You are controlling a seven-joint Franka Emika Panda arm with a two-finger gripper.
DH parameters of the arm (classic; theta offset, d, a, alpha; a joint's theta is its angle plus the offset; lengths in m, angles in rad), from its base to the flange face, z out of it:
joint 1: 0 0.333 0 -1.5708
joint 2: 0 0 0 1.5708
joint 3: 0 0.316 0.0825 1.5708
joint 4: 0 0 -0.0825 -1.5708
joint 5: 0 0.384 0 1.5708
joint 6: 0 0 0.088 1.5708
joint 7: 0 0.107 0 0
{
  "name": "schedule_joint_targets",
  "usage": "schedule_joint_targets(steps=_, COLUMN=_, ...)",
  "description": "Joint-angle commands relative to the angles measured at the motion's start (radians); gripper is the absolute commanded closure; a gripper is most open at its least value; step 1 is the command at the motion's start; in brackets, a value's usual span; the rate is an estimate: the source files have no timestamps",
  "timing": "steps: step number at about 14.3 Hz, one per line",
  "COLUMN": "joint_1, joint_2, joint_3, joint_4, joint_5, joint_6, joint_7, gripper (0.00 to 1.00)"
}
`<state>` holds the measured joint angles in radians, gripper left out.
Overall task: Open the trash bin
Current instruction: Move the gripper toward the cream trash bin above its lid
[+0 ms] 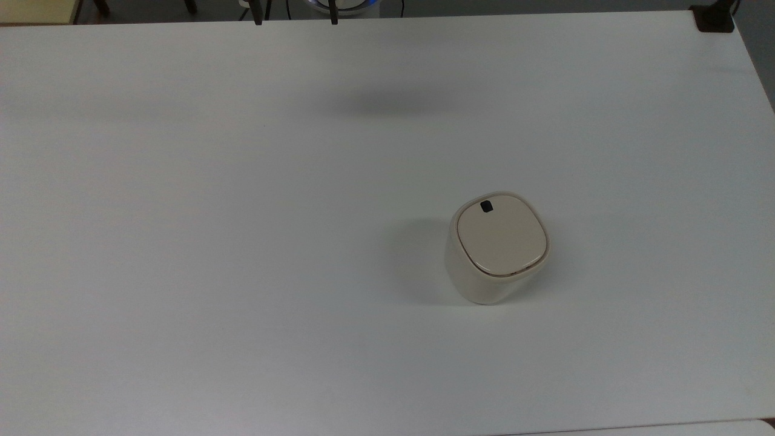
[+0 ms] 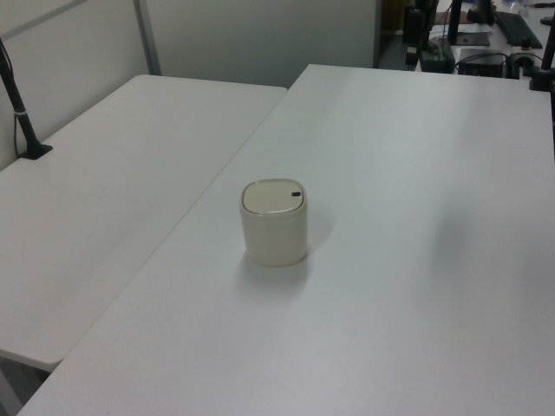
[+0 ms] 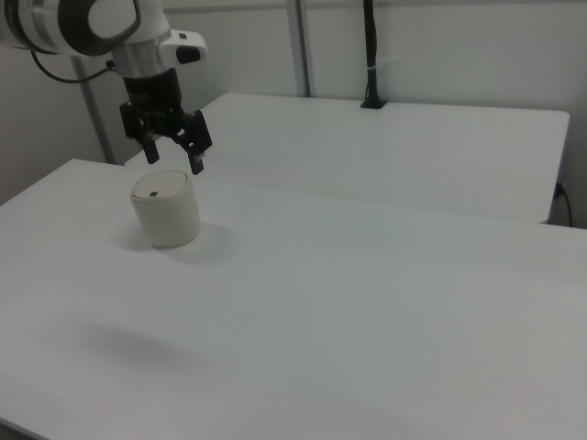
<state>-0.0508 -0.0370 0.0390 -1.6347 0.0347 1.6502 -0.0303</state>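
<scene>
A cream trash bin (image 1: 497, 248), lid (image 1: 501, 237) shut, stands upright on a white table (image 1: 242, 242); the Panda's gripper (image 3: 174, 158), fingers spread and empty, appears above the bin in the right view

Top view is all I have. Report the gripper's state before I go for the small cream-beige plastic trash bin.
Observer: In the right view the black two-finger gripper hangs open, fingers spread.
Operator: Give me the bin from the side.
Observer: In the left view the rounded cream-beige plastic trash bin stands upright on the white table, flat lid shut flush.
Operator: Place the button there.
Observer: The small black button sits at the lid's edge on the left view's right.
</scene>
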Motion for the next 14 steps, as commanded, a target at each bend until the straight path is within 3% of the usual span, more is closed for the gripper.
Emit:
schedule_joint_targets(steps=1, joint_1=0.025, joint_2=-0.001, joint_3=-0.021, joint_4=-0.001, joint_5=0.004, joint_6=0.000, joint_7=0.006, gripper=0.00)
schedule_joint_targets(steps=9, joint_1=0.025, joint_2=-0.001, joint_3=-0.021, joint_4=-0.001, joint_5=0.005, joint_6=-0.003, joint_7=-0.002, gripper=0.00)
schedule_joint_targets(steps=14, joint_1=0.025, joint_2=0.005, joint_3=-0.011, joint_4=-0.004, joint_5=0.005, joint_6=-0.001, joint_7=-0.175, gripper=0.00)
